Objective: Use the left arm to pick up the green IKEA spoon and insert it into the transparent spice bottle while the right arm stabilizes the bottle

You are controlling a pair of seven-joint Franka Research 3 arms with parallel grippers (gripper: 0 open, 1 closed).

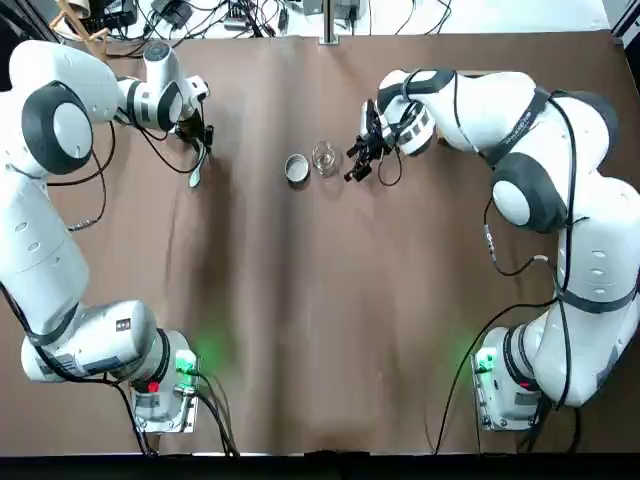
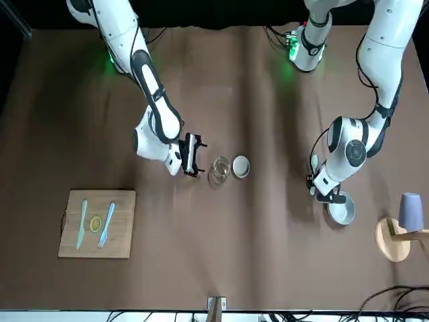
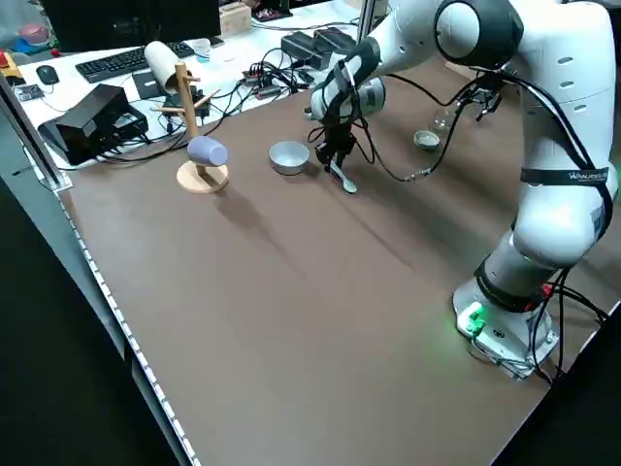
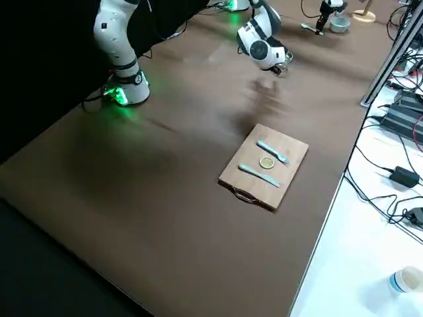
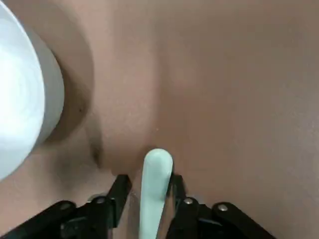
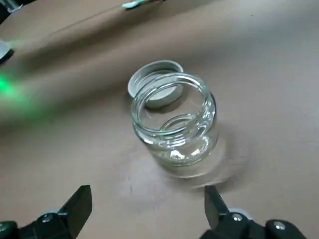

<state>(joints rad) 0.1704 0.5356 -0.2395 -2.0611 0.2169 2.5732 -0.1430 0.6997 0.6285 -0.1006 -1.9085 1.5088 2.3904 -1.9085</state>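
from overhead, the clear round glass bottle (image 1: 324, 158) sits upper centre, between the right gripper (image 1: 362, 164), spread wide and holding nothing, and the left gripper (image 1: 200, 147) upper left, still closing around the pale spoon (image 1: 195, 175).

Soft shadows on table (image 1: 330, 330), green glow near arm bases. White glare inside the bowl (image 5: 17, 94), left wrist view.

Can count, on/over table: 2 robot arms (image 1: 50, 240) (image 1: 600, 260), 2 grippers (image 5: 157, 206) (image 6: 148, 196), 1 green spoon (image 5: 155, 189), 1 clear jar (image 6: 174, 149), 1 metal disc (image 1: 297, 169), 1 lg. white bowl (image 3: 289, 157), 1 wooden stand (image 2: 387, 249), 1 blue cup (image 2: 411, 211). Also incl. 1 board (image 2: 97, 249) w/ 1 knife (image 2: 82, 228), 1 fork (image 2: 106, 228) & 1 sm. round item (image 2: 96, 224).
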